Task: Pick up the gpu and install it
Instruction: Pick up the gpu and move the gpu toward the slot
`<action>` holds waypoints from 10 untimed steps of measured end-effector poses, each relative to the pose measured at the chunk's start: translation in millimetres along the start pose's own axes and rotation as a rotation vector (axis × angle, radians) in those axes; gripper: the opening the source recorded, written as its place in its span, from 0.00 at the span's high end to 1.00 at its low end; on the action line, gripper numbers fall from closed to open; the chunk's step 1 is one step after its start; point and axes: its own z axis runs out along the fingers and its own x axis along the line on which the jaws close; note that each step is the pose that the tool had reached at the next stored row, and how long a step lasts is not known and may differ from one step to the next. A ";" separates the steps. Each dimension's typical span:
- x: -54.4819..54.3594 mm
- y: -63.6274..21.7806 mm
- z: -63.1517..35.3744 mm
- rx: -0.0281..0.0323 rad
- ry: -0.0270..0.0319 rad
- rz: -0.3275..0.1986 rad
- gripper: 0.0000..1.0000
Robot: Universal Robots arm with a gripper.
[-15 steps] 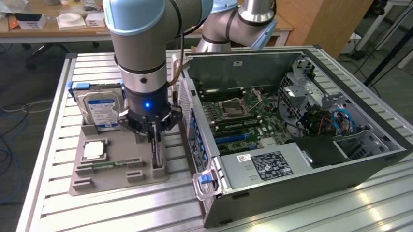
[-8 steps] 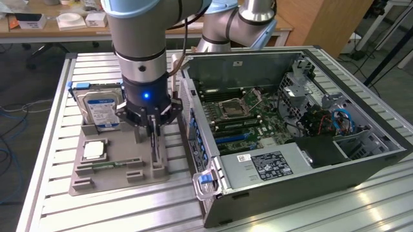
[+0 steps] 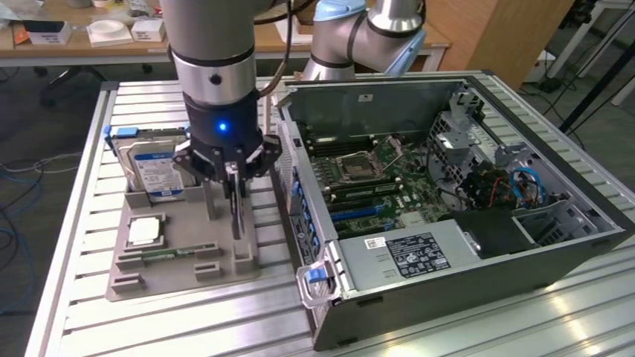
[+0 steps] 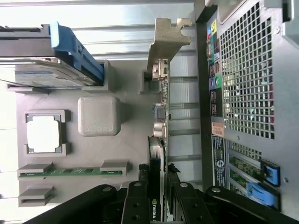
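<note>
The gpu [image 4: 162, 93] hangs on edge above its slot in the grey tray [image 3: 184, 277], the hand [image 3: 231, 169] clamped on its upper edge; fitting it into the open computer case [image 3: 436, 256] is not yet done. Everything sits on a slatted metal bench [image 3: 516, 327], desks behind

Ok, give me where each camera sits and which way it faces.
Exterior: off the arm, raised, looking down on the table, tray and open case; arm and claw show.
Wrist: on the wrist, looking down along the claw at the gpu it grips; claw fingers show.
Shared: gpu, tray, case, drive.
</note>
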 end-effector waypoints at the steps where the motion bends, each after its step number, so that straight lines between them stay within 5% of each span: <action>1: -0.1 0.2 -3.6 -0.0001 0.0000 0.000 0.74; 10: -1.1 1.7 -39.1 -0.0001 0.0000 0.000 0.74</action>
